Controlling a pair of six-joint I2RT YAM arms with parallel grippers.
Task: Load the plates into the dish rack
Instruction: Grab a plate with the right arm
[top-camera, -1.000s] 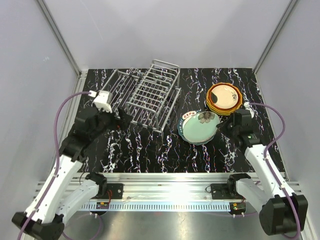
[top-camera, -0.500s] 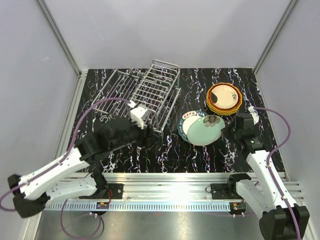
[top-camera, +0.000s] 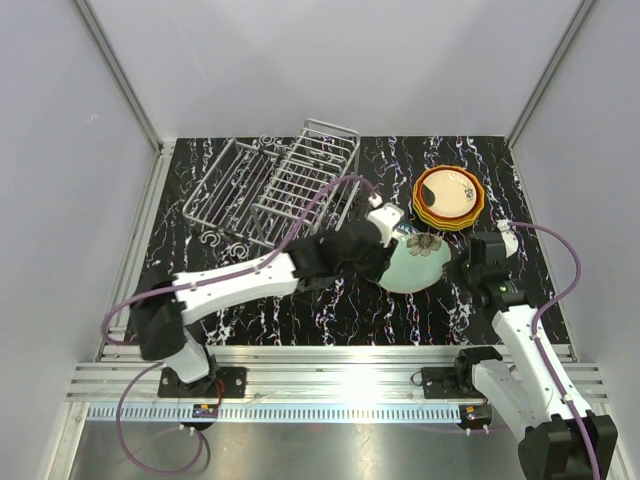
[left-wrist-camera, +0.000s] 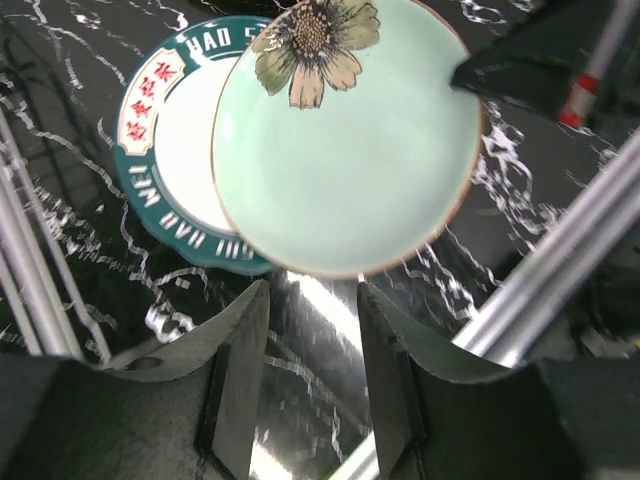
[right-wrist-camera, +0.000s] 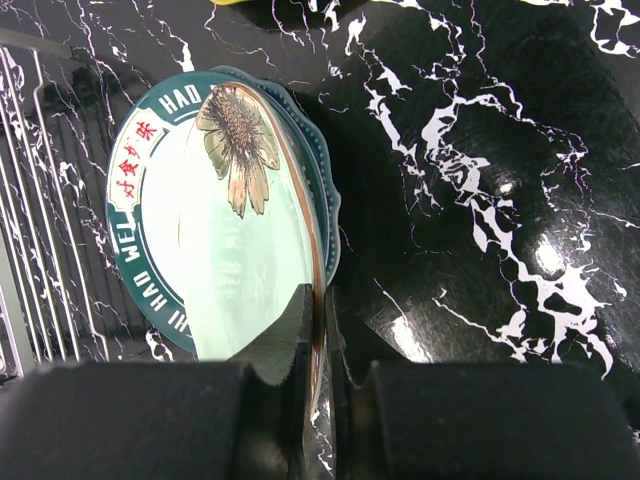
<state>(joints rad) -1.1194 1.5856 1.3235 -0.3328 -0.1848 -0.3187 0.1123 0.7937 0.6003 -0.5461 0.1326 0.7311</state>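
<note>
Left fingers (left-wrist-camera: 238, 380) arrived, mint plate (left-wrist-camera: 345, 150) just ahead

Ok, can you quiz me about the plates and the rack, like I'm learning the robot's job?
1. True or false: the dish rack already holds a plate.
2. Which gripper pinches the rim of the mint green plate? A left, B right.
3. Fill in: the lettered plate beneath it has a dark ____ rim.
Key: 1 false; 2 B, the right gripper; 3 teal.
</note>
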